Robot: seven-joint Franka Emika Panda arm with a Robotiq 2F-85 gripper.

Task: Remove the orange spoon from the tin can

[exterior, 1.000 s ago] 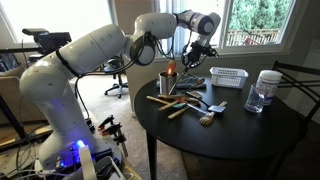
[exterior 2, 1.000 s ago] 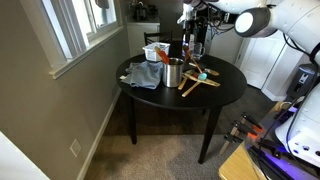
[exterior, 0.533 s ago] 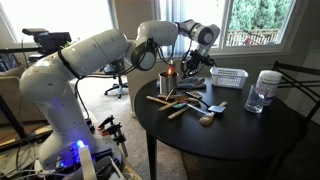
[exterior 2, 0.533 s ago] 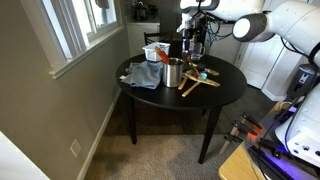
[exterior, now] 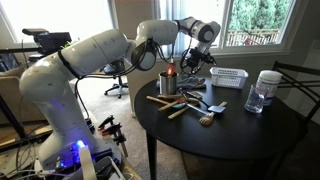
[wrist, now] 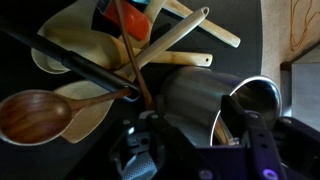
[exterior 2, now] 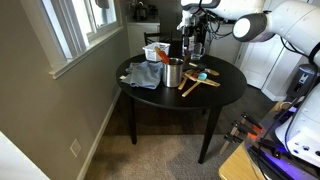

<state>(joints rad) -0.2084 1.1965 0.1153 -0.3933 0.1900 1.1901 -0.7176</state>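
The tin can (exterior: 167, 84) stands at the table's edge, a silvery cylinder also in the other exterior view (exterior 2: 173, 72). Out of its top sticks the orange spoon (exterior: 170, 70), upright. In both exterior views my gripper (exterior: 190, 66) (exterior 2: 193, 54) hangs close beside the can, at about the height of the spoon's top. The wrist view shows the can (wrist: 195, 95) lying just beyond my gripper (wrist: 195, 130). The jaws stand apart and hold nothing. The spoon does not show clearly in this view.
Pale wooden utensils (exterior: 175, 104) (wrist: 60, 115) and a black one (wrist: 70, 62) lie on the dark round table (exterior: 240, 135) beside the can. A white slatted basket (exterior: 228, 77) and a clear jar (exterior: 264, 91) stand farther off. A blue cloth (exterior 2: 145, 75) lies near the can.
The arm has come down slightly beside the can. The jaws, almost shut a second ago, now stand apart.
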